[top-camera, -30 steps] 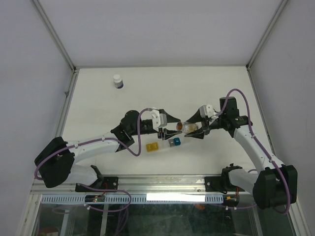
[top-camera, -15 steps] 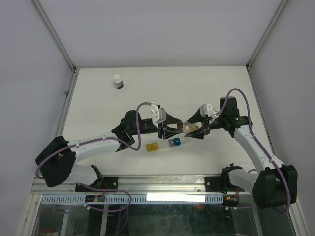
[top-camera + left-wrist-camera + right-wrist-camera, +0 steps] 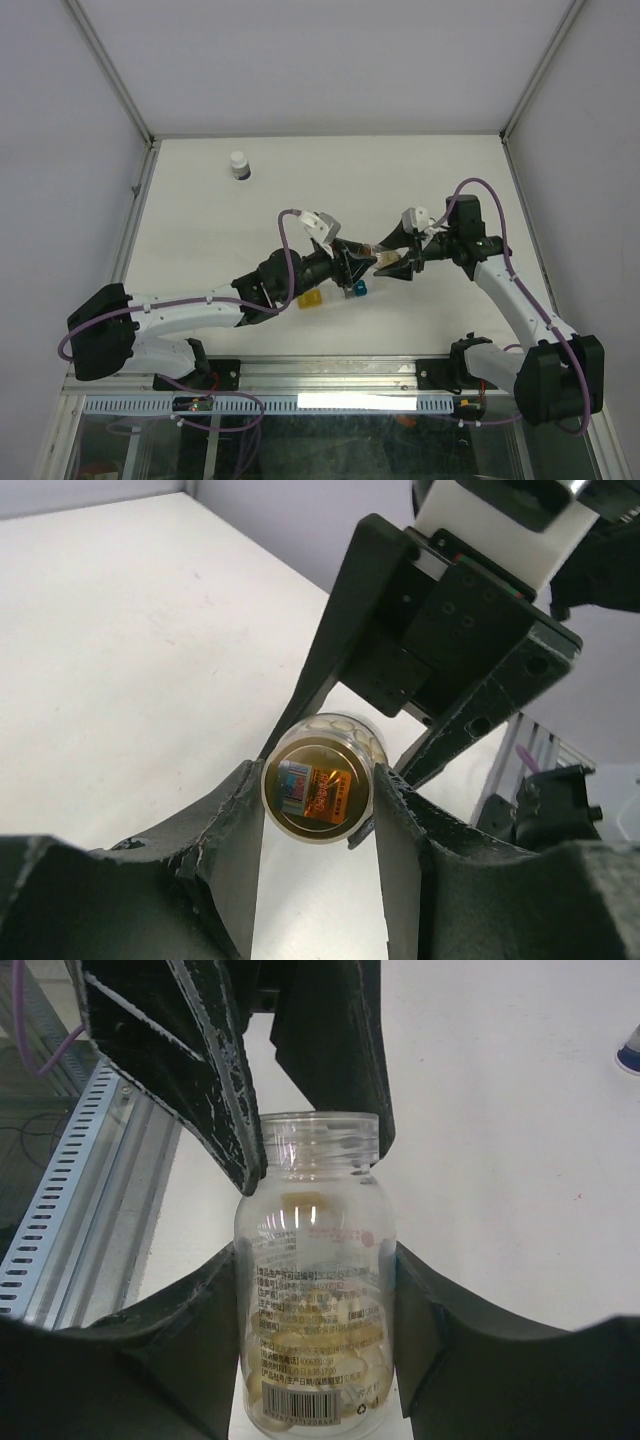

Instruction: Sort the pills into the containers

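- From above, the left gripper (image 3: 365, 264) covers part of the containers (image 3: 311, 298); two can still be seen.
- The vial (image 3: 315, 1290) carries label print too small to read.
- The right wrist view's edge cuts off the small bottle (image 3: 631, 1048).

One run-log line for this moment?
left pincer: shut on vial neck; right pincer: shut on vial body; pills: in vial; containers: on table
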Action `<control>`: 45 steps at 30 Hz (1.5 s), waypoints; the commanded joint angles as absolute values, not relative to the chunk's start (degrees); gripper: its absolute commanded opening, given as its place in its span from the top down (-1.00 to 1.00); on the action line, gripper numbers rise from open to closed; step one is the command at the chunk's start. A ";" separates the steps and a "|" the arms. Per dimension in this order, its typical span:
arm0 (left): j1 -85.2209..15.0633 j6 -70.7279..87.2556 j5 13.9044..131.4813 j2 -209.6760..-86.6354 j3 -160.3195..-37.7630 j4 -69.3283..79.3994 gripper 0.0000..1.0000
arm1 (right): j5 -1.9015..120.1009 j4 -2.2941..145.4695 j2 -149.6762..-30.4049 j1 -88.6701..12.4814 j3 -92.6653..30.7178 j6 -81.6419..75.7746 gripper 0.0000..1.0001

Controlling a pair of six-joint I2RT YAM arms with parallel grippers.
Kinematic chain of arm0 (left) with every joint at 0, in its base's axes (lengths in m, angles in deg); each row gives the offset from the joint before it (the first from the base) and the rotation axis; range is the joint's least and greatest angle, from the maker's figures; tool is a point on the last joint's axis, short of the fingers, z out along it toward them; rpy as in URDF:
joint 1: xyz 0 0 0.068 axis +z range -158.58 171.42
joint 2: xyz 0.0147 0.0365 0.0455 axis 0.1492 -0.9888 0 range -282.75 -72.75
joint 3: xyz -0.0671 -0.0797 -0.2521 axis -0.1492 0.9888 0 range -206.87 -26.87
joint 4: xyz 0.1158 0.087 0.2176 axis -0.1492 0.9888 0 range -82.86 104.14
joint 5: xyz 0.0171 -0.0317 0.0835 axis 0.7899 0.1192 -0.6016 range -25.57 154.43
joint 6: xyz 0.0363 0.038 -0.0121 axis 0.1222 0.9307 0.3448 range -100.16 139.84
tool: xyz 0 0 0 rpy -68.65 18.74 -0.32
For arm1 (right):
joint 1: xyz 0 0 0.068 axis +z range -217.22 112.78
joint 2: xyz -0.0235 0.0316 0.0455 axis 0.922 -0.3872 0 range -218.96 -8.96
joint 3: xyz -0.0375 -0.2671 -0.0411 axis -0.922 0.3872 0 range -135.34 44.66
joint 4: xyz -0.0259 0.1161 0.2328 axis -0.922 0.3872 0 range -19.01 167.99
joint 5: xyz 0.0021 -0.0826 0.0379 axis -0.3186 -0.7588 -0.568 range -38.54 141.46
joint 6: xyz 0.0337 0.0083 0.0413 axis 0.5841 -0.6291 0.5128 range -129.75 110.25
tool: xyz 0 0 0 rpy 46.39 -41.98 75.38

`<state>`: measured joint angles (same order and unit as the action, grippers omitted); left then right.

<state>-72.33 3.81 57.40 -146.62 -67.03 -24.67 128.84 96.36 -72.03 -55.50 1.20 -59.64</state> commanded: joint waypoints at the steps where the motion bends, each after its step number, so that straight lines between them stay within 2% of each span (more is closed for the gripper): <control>1: -75.19 -6.16 34.57 -147.24 -68.35 -23.66 1.00 | 125.22 91.37 -71.58 -55.36 0.79 -57.34 1.00; 3: -75.21 -8.31 32.80 -147.07 -68.72 -24.24 1.00 | 124.67 90.88 -71.67 -55.36 0.95 -56.86 1.00; 5: -75.23 -8.99 35.83 -146.86 -69.17 -26.49 0.98 | 124.50 90.78 -71.82 -55.40 0.98 -56.77 1.00; 7: -75.06 -9.89 39.38 -146.61 -69.71 -27.24 0.13 | 124.68 90.83 -71.82 -55.40 0.89 -56.69 1.00; 9: -74.81 -9.57 42.96 -145.35 -69.96 -26.83 -0.63 | 125.08 90.84 -71.61 -55.44 0.95 -56.59 1.00; 10: -74.54 -9.33 44.48 -144.40 -69.48 -26.91 -0.91 | 125.46 90.80 -71.50 -55.44 0.98 -56.59 1.00; 11: -74.00 -8.71 46.22 -143.14 -68.88 -27.14 -0.97 | 125.85 90.82 -71.38 -55.51 1.00 -56.52 1.00; 14: -71.12 -5.61 53.54 -138.76 -66.02 -27.90 -0.98 | 126.53 90.87 -71.27 -55.53 1.15 -56.68 1.00; 18: -62.03 2.55 82.04 -135.38 -62.03 -32.37 -0.98 | 127.80 92.84 -71.32 -55.53 0.95 -58.74 1.00; 20: -60.22 13.00 91.12 -135.31 -63.14 -27.94 -0.98 | 129.01 94.36 -71.36 -55.53 0.75 -60.31 1.00; 25: -60.02 32.43 94.57 -138.14 -63.38 -24.78 -0.98 | 129.81 95.87 -71.26 -55.50 0.76 -62.26 1.00; 32: -59.03 36.98 97.36 -146.30 -69.07 -25.64 -0.97 | 130.33 96.74 -71.80 -55.44 0.89 -63.41 1.00; 40: -58.85 33.80 98.16 -150.58 -71.89 -26.79 -0.64 | 130.29 96.92 -71.83 -55.44 0.96 -63.73 1.00; 45: -58.77 31.72 96.86 -150.51 -71.30 -28.83 -0.34 | 130.13 97.09 -71.91 -55.27 0.86 -63.87 1.00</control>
